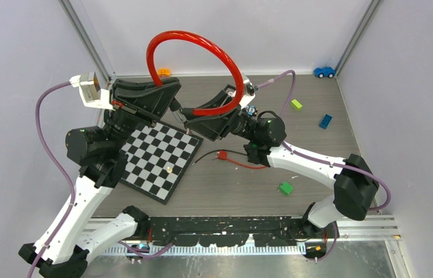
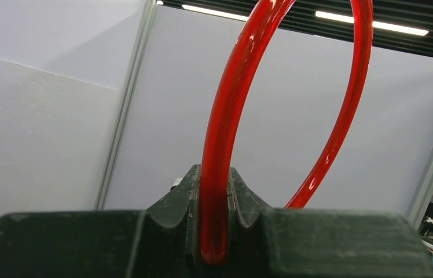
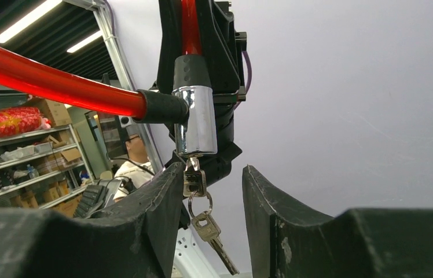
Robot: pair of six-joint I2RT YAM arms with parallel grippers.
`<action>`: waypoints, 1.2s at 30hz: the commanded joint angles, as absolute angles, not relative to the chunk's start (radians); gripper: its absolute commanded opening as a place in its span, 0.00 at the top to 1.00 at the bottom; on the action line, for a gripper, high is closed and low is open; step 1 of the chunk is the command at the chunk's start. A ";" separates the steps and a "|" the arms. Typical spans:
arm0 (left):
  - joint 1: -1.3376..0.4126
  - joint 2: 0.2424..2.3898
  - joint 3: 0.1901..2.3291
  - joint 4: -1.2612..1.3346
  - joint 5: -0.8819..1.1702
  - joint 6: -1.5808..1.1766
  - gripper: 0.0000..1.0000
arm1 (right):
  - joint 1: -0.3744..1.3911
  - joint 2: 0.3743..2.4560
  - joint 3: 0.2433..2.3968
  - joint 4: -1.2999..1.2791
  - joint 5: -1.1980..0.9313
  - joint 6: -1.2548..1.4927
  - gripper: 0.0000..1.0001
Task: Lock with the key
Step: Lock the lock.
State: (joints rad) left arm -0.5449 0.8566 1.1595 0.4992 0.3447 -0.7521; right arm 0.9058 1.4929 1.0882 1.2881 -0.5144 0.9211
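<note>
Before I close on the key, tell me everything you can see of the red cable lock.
The cable lock is a glossy red plastic-coated cable bent into a loop and held aloft. Both black-sleeved ends meet at a chrome barrel. A key sits in the barrel's underside, with a ring and second key dangling. The left gripper is clamped on the cable; the right gripper's open fingers flank the key.

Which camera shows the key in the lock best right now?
Right wrist: the key sits in the chrome lock barrel, inside the open right pincer. Left wrist shows only the red cable clamped in the left pincer. In top external the key cannot be made out.
</note>
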 commanded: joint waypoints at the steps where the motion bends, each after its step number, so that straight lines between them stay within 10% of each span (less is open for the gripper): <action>1: -0.549 0.849 1.211 0.584 0.343 -0.764 1.00 | 0.909 1.492 1.136 1.348 -0.551 0.955 0.53; 17: -0.549 0.844 1.205 0.583 0.336 -0.761 1.00 | 0.923 1.500 1.148 1.341 -0.585 0.958 0.81; 28: -0.549 0.839 1.201 0.580 0.328 -0.756 1.00 | 0.933 1.472 1.117 1.301 -0.587 0.903 0.65; 36: -0.549 0.839 1.201 0.579 0.328 -0.755 1.00 | 0.935 1.471 1.118 1.284 -0.582 0.887 0.93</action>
